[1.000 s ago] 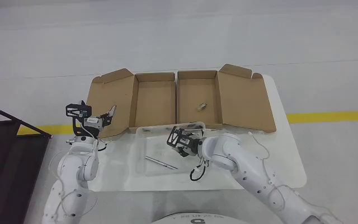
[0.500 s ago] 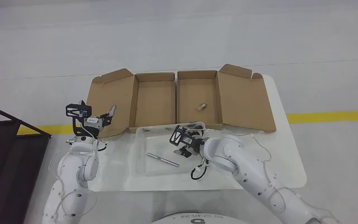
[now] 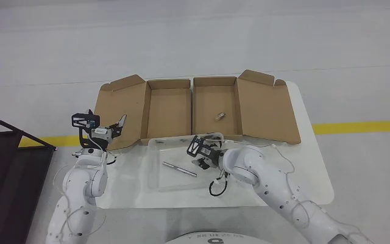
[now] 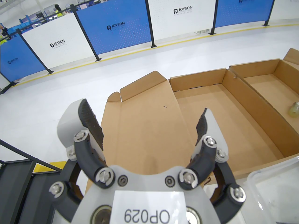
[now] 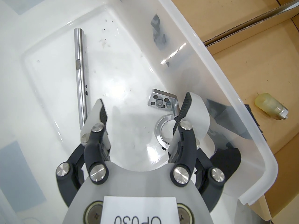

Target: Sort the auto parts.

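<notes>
You see the right tool (image 5: 143, 104) inside the clear plastic bin (image 5: 210, 54), which stands on the white tabletop (image 3: 304, 171) just in front of two open brown cardboard boxes. Its fingers are wide apart and hold nothing. One finger (image 5: 186, 108) stands at the edge of the silver metal bracket with a ring and a small drilled plate (image 5: 160, 100), which lies on the bin floor near the wall on the box side; whether the finger touches the ring, I cannot tell. The thin silver metal rod (image 5: 80, 82) lies flat on the bin floor, apart from the bracket, on the other side of the tool. A small yellowish cylinder with a metal end (image 5: 271, 106) lies alone in the right cardboard box (image 3: 213, 100). The left tool (image 4: 144, 113) is also wide open and holds nothing; it hangs over the outer flap of the left cardboard box (image 4: 210, 108), well apart from the bin.
</notes>
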Motion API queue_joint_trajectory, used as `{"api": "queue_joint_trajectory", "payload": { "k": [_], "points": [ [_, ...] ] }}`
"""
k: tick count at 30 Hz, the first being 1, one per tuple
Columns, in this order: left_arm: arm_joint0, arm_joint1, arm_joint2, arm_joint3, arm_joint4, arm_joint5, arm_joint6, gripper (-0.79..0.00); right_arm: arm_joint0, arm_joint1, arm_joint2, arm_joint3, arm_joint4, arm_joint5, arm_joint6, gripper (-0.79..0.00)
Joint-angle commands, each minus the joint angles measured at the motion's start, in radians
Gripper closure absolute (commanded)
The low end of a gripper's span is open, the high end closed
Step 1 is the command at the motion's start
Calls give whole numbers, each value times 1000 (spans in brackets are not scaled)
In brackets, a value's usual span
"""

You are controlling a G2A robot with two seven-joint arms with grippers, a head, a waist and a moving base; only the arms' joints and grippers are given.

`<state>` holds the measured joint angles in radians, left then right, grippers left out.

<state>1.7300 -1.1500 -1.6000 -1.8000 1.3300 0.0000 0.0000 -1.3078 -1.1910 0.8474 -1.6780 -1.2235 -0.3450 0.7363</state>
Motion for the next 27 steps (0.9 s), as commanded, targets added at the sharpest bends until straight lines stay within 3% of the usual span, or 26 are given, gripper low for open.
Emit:
{"api": "queue_joint_trajectory", "payload": {
  "k": [1,3,4,13,27],
  "points": [
    [0,0,0,0,0,0,0,-785,6,-2,-4,4,-7,8,8,-271],
    [0,0,0,0,0,0,0,-785,9,-3,-9,5,-9,13,11,-129],
    [0,0,0,0,0,0,0,-785,9,-4,-10,3,-8,13,11,-9],
    [0,0,0,0,0,0,0,-785,-36,14,54,-76,123,-108,-43,0],
    [0,0,0,0,0,0,0,-785,-128,65,295,-75,500,-361,-200,0]
  ]
}}
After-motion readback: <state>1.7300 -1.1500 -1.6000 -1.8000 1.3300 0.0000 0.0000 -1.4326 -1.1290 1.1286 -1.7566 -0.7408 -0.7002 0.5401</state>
